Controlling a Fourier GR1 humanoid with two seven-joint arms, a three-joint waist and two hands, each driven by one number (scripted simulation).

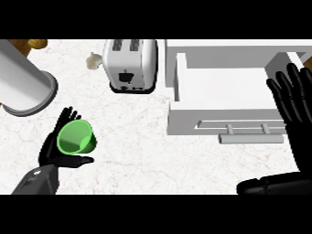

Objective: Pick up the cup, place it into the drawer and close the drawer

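Observation:
A green cup sits in my left hand at the lower left, over the marble counter; the fingers rise behind the cup and the thumb lies under it, stretched out to the right. The white drawer stands open at the right, its inside bare, with a grey bar handle on its front. My right hand rests open, fingers up, at the drawer's right edge.
A white toaster stands at the back, just left of the drawer. A large grey cylinder lies at the far left. A small pale object sits beside the toaster. Wooden floor shows past the counter's corners.

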